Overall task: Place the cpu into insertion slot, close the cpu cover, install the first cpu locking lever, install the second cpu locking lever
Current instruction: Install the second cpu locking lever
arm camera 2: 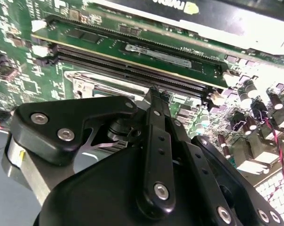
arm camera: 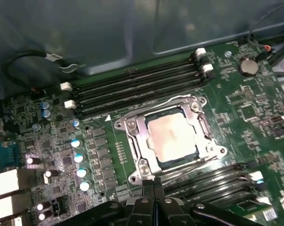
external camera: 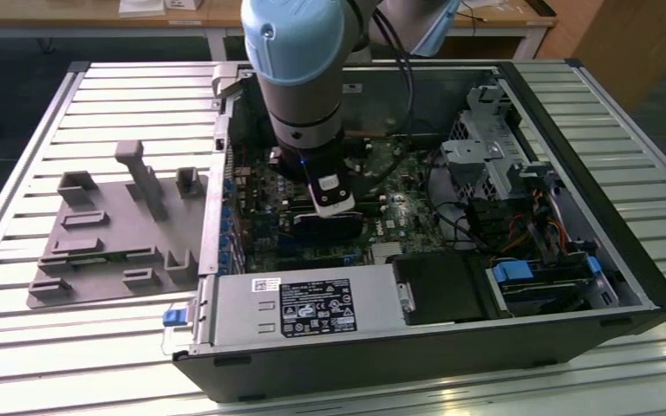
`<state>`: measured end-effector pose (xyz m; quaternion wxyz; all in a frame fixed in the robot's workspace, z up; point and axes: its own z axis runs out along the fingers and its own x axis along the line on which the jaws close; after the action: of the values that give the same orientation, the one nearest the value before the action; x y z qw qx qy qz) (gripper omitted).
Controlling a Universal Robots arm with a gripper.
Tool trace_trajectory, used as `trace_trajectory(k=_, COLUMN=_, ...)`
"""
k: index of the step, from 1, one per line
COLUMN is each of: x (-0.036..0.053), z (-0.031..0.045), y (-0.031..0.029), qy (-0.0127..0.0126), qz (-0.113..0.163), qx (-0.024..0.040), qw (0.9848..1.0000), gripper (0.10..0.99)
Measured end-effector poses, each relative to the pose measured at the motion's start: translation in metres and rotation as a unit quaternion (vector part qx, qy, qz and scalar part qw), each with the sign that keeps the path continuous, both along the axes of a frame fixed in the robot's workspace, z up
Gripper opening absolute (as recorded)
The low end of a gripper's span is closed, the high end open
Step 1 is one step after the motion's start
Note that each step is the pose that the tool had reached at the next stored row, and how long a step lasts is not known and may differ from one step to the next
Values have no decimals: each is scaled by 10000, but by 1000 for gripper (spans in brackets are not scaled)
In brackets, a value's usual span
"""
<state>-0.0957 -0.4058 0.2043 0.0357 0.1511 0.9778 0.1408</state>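
In the first wrist view the cpu [arm camera: 171, 136], a square chip with a dull silver-beige top, sits in the insertion slot [arm camera: 178, 163] on the green motherboard [arm camera: 255, 108]. The cpu cover [arm camera: 134, 135], a silver frame with a square window, lies flat around the chip. My gripper [arm camera: 153, 184] hovers just off one edge of the socket with its two black fingers pressed together and nothing between them. In the second wrist view the gripper [arm camera 2: 154, 95] tip points at the socket's silver frame [arm camera 2: 84, 84]. In the exterior view the gripper [external camera: 336, 211] reaches down into the open computer case [external camera: 564, 286].
Long black memory slots [arm camera: 137, 92] flank the socket on two sides. A black graphics card [arm camera 2: 217, 12] stands close by. The case holds a power supply [external camera: 298, 308], a drive cage [external camera: 501, 169] and cables [external camera: 472, 230]. A grey parts fixture [external camera: 114, 234] lies on the slatted table at the exterior view's left.
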Motion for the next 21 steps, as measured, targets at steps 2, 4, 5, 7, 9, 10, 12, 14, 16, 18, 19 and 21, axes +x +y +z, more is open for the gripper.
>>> trace_trajectory(k=2, x=-20, z=-23, y=0, qy=-2, qz=29, qx=42, qw=10000, gripper=102)
trace_trajectory(k=4, x=-36, z=-46, y=1, qy=-5, qz=51, qx=74, qw=10000, gripper=102)
trace_trajectory(k=5, x=-38, z=-56, y=0, qy=-5, qz=59, qx=84, qw=9999, gripper=102)
trace_trajectory(k=7, x=-43, z=-76, y=0, qy=-5, qz=68, qx=97, qw=9999, gripper=102)
trace_trajectory(k=9, x=-46, z=-89, y=4, qy=-5, qz=72, qx=101, qw=9999, gripper=102)
trace_trajectory(k=10, x=-47, z=-92, y=8, qy=-4, qz=74, qx=100, qw=9999, gripper=102)
trace_trajectory(k=12, x=-48, z=-99, y=18, qy=-5, qz=76, qx=101, qw=9999, gripper=102)
trace_trajectory(k=14, x=-48, z=-102, y=29, qy=-5, qz=77, qx=101, qw=9999, gripper=102)
trace_trajectory(k=16, x=-48, z=-105, y=40, qy=-5, qz=77, qx=101, qw=9999, gripper=102)
trace_trajectory(k=18, x=-48, z=-109, y=49, qy=-5, qz=77, qx=101, qw=9999, gripper=102)
trace_trajectory(k=19, x=-48, z=-111, y=53, qy=-5, qz=77, qx=101, qw=9999, gripper=102)
trace_trajectory(k=21, x=-48, z=-114, y=55, qy=-4, qz=77, qx=100, qw=9999, gripper=102)
